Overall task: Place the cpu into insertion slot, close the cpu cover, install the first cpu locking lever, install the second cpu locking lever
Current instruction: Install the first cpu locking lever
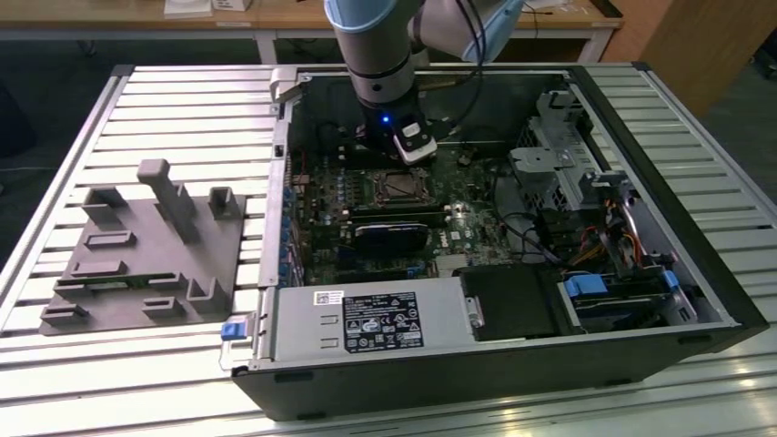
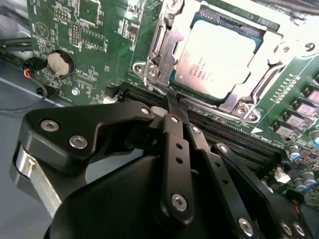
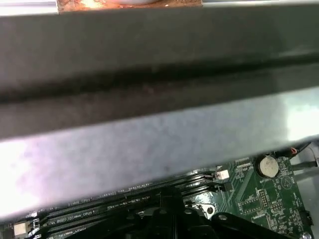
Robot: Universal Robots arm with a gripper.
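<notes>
The cpu (image 2: pixel 219 56) lies flat in the insertion slot (image 1: pixel 395 187), its pale metal face showing through the window of the cpu cover (image 2: pixel 280 47). The cover is folded down over it. A thin silvery lever (image 2: pixel 158 46) runs along one side of the cover. My gripper (image 2: pixel 172 105) has its black fingers pressed together with nothing between them. Its tip is just off the socket's corner, over the long black memory slots (image 2: pixel 227 134). In the exterior view my gripper (image 1: pixel 410 155) hangs inside the case, just behind the socket.
The open computer case (image 1: pixel 680 228) lies on a slatted metal table (image 1: pixel 182 109). A black graphics card (image 1: pixel 388 238) sits in front of the socket. A grey fixture block (image 1: pixel 146 250) stands at the exterior view's left. A coin battery (image 2: pixel 59 63) sits on the board and cables sit beside it.
</notes>
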